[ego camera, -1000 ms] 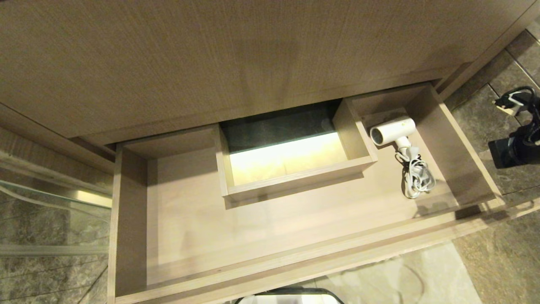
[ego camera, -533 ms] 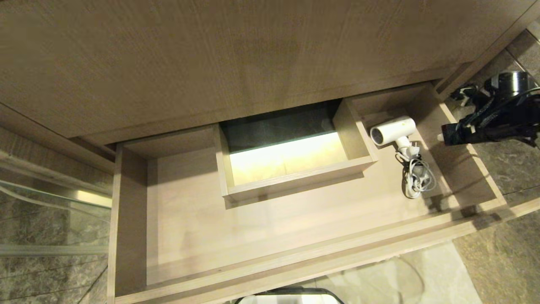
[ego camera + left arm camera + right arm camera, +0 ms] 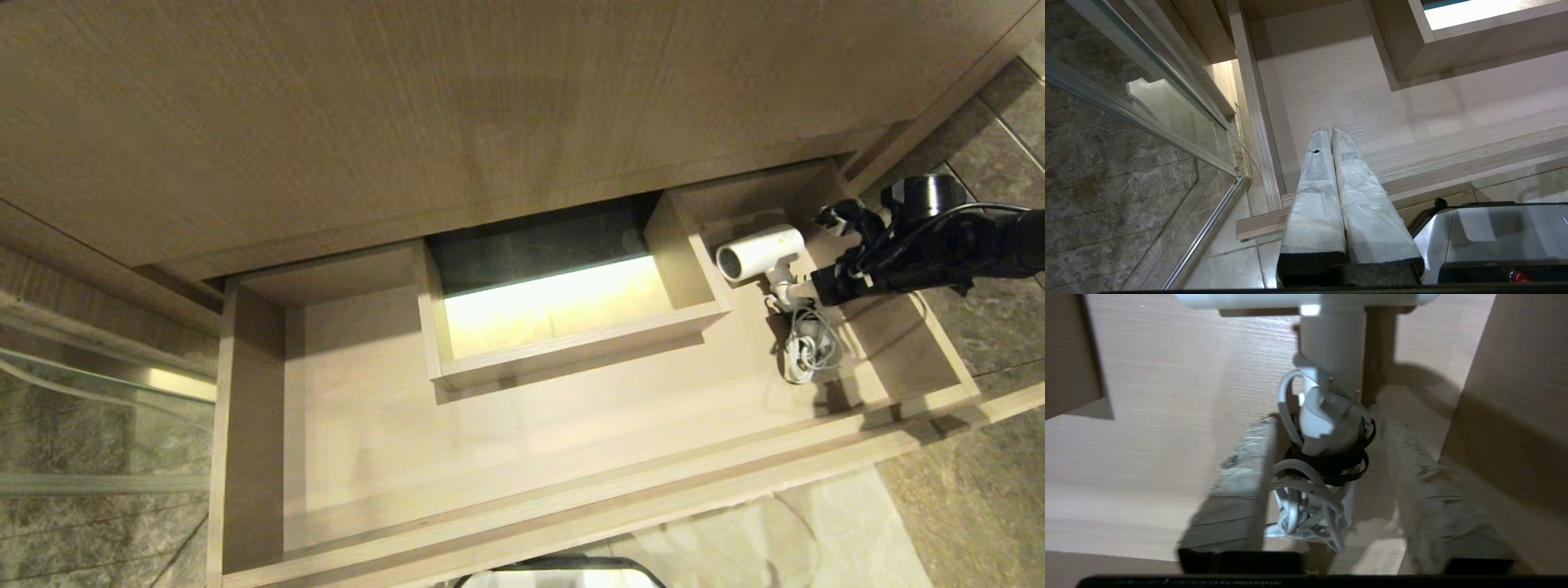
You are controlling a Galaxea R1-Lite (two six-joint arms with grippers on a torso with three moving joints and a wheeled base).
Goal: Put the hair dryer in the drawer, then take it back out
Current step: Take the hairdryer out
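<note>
The drawer (image 3: 571, 514) stands pulled out, wide and shallow, in light wood. The white hair dryer (image 3: 759, 251) lies in its right compartment, grille towards the boxed cutout, with the bundled cord (image 3: 804, 347) nearer the front. My right gripper (image 3: 804, 290) reaches in over the drawer's right wall. In the right wrist view the right gripper (image 3: 1331, 422) is open, one finger on each side of the hair dryer (image 3: 1331, 347) handle end and cord (image 3: 1306, 498); whether they touch I cannot tell. My left gripper (image 3: 1327, 130) is shut and empty, hanging over the drawer's (image 3: 1355, 106) left front corner.
A boxed cutout (image 3: 571, 336) rises in the drawer's back middle. The cabinet panel (image 3: 490, 106) overhangs the back. A glass panel (image 3: 82, 392) stands at the left, stone floor tiles (image 3: 980, 490) lie at the right, and my base (image 3: 1494, 241) sits before the drawer front.
My right arm has swung in from outside the drawer's right side, over its wall, down to the hair dryer's handle. The hair dryer and the left arm have not moved.
</note>
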